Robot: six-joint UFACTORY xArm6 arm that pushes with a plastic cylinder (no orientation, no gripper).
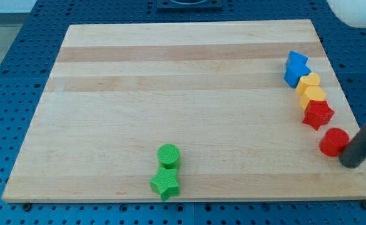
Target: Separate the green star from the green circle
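Although the task concerns the two green blocks, you will find the rod nowhere near them yet. At the near edge of the board [107, 75], a little left of centre, the green circle [168, 155] sits just beyond the green star [165, 183], the two touching or very nearly so. Judged from this, the separation has not begun; the step in hand is the approach.

Moving right, the middle of the board carries nothing. At the far right a column of blocks runs towards you: two blue blocks [296, 67], two yellow blocks [310, 90], a red star [318, 114] and a red circle [334, 142].

My tip [351, 162] stands just right of the red circle, touching it or close to it. There is no claw on this rig, so it holds nothing. The green pair lies well apart from it, to the left. Your next move calls for a long leftward travel, then a push that enters between star and circle.
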